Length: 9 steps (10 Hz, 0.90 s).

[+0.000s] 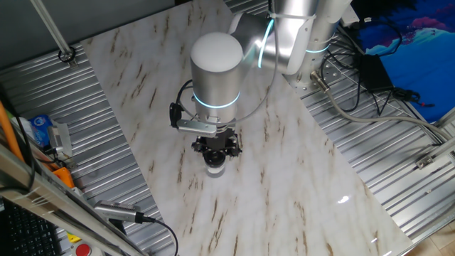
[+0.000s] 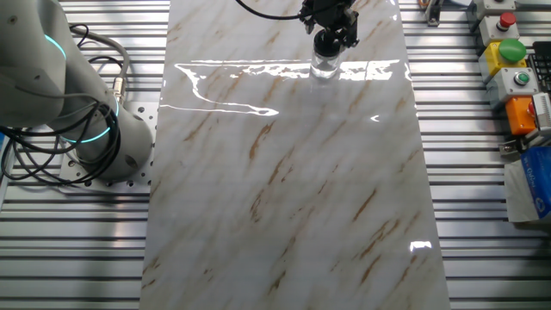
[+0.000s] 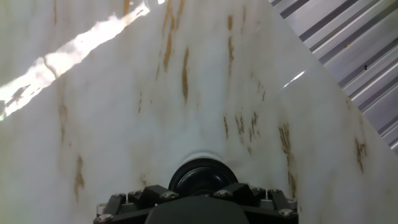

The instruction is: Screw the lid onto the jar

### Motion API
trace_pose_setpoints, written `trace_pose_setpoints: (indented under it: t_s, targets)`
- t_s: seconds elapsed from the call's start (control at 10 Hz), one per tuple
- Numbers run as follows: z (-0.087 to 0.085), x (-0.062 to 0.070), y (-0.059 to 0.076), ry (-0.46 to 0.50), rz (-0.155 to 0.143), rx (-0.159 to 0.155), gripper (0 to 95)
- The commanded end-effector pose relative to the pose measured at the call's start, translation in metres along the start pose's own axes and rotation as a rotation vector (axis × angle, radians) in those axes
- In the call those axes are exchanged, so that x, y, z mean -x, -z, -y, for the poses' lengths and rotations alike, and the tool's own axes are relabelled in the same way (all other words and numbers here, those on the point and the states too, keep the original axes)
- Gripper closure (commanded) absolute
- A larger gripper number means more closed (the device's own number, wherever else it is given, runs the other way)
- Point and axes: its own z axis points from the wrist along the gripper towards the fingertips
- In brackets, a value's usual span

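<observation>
Black gripper (image 3: 198, 202) hardware fills the bottom edge of the hand view, and just beyond it sits the lid (image 3: 202, 176) — round, dark, centred under the fingers. From one fixed view the gripper (image 1: 215, 151) is straight above the jar (image 1: 215, 167), which stands upright on the marble-patterned table (image 1: 284, 185); from the other fixed view the jar (image 2: 325, 65) shows clear glass below the gripper (image 2: 331, 36), the lid at its mouth. Whether the fingers are clamped on the lid or merely around it, I cannot tell.

Nothing else stands on the slab near the jar. Ribbed metal decking flanks it on both sides; cables (image 1: 355, 78) trail at the far right by the arm's base, and a box with coloured buttons (image 2: 508, 60) sits on the other side.
</observation>
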Motion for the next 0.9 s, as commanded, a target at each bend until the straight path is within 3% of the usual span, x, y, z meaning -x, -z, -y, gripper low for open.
trace_pose_setpoints:
  t_s: [0.1,0.2,0.3,0.4,0.9]
  targets:
    - [-0.0002,-0.0001,-0.0005,-0.011,0.000,0.000,38.0]
    - [-0.0002,-0.0001,-0.0005,-0.017,0.000,0.000,38.0]
    - [-0.0001,-0.0003,-0.0002,-0.028,0.001,-0.008,76.0]
    - [-0.0002,-0.0003,0.0000,-0.047,0.002,-0.008,95.0]
    - [-0.0005,-0.0004,0.0008,-0.063,0.017,-0.008,95.0]
